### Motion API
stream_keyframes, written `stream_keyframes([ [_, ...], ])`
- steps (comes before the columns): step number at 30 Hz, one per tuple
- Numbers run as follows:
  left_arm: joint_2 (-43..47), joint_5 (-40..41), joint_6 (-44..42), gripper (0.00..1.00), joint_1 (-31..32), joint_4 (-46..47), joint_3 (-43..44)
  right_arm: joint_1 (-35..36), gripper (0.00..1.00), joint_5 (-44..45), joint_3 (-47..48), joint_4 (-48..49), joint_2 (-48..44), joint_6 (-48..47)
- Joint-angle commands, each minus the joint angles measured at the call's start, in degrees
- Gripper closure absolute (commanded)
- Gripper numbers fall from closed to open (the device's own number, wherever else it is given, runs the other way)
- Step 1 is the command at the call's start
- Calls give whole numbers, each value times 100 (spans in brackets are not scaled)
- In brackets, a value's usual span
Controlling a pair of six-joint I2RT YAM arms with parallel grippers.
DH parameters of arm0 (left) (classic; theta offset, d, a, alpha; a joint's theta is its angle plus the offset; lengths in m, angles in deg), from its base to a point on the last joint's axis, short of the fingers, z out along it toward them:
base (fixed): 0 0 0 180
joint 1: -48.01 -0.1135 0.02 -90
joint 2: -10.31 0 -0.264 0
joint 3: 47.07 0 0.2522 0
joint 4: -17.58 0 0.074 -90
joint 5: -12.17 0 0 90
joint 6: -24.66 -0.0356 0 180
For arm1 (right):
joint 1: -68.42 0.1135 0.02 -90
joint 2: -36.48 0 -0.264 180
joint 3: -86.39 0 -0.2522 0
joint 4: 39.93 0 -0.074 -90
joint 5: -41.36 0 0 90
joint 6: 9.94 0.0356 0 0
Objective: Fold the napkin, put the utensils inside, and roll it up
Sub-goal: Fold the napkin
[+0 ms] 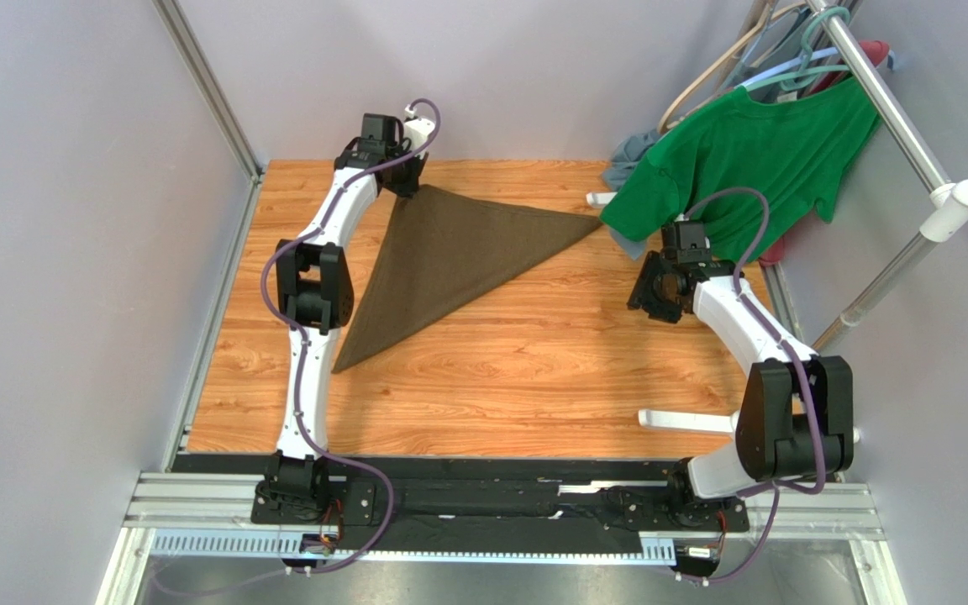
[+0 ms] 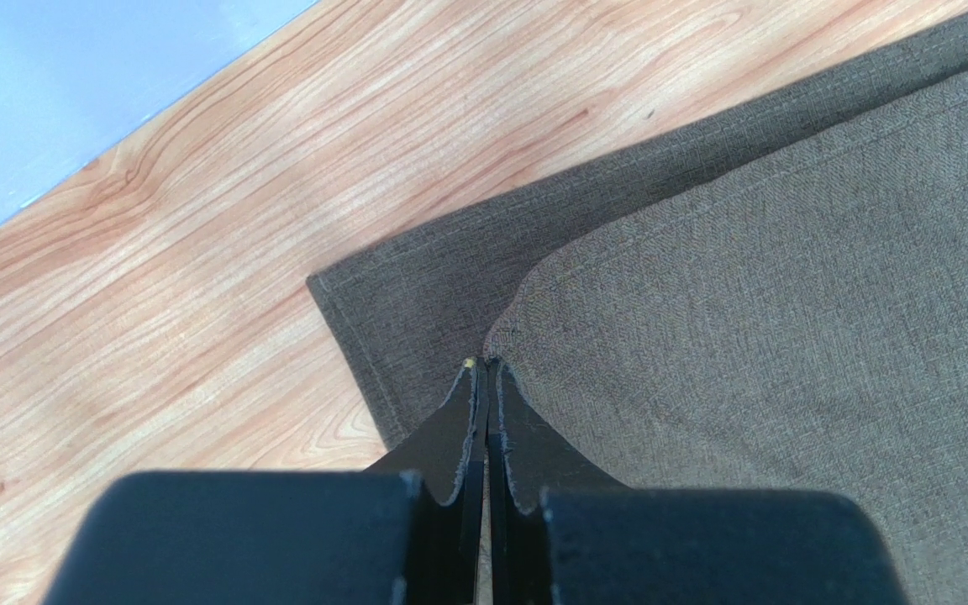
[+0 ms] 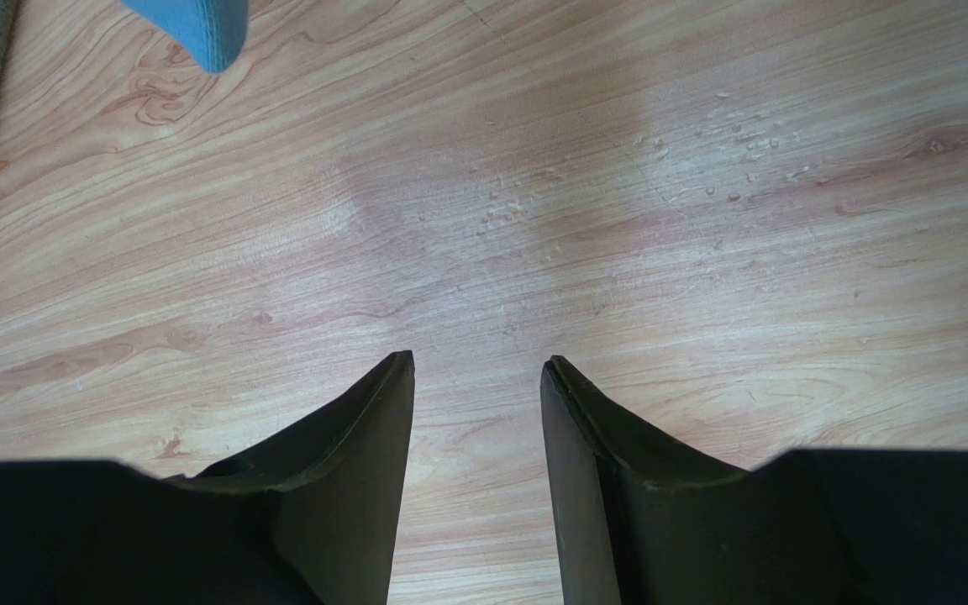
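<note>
the napkin [image 1: 451, 271] lies folded into a triangle on the surface [image 1: 540, 378], and the closed left jaws pinch the corner of its top layer. in the left wrist view the lower layer's corner pokes out just ahead and to the left of the jaw tips, so the two layers don't meet.

risks, as i judge them:
- letting go here would leave the fold skewed, and a crooked base would roll up loose.
- pulling further could drag the whole cloth, since nothing pins its other end (the right jaws stand apart over bare wood, well clear of it).
- the thin grip on one layer could slip.

no utensils show in any view.

the surface is pale wood-grain laminate between grey walls [image 1: 73, 252]. just beside the right jaws a green t-shirt [image 1: 754, 151] hangs from a metal rail [image 1: 893, 107]. its sleeve droops near the napkin's far tip, where that arm could snag it.
</note>
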Motion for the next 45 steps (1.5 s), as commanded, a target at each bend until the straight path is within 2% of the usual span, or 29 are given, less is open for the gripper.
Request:
stream_keyframes([
  [1,28,-11,-279,100,-60,150,348,28,55,33,265,180,87,70],
  [10,-148,-29,-297,100,-60,203,489,63,55,41,326,172,175,70],
  [20,-219,428,-332,100,-69,326,489,81,55,41,335,189,272,78],
  [21,-210,481,-324,96,-60,361,480,81,55,41,335,207,263,70],
  [22,-201,586,-289,73,-69,422,480,98,53,24,318,216,272,78],
  [25,-122,893,-114,18,-69,571,472,142,51,-64,247,321,193,113],
  [27,9,1008,-16,8,-60,624,454,169,51,-64,142,488,123,219],
  [28,88,1026,71,4,-60,694,367,203,50,-334,107,540,70,254],
  [31,527,773,247,1,-60,887,-1,317,50,-485,-43,778,-27,403],
  [36,1511,490,905,1,-60,1046,-687,756,50,-643,-315,1234,-159,719],
  [41,2836,262,1802,1,-60,1170,-1803,1284,51,-820,-552,2218,-72,1299],
  [45,3621,34,2479,1,-60,505,-2034,1820,53,-906,-579,3044,314,1878],
])
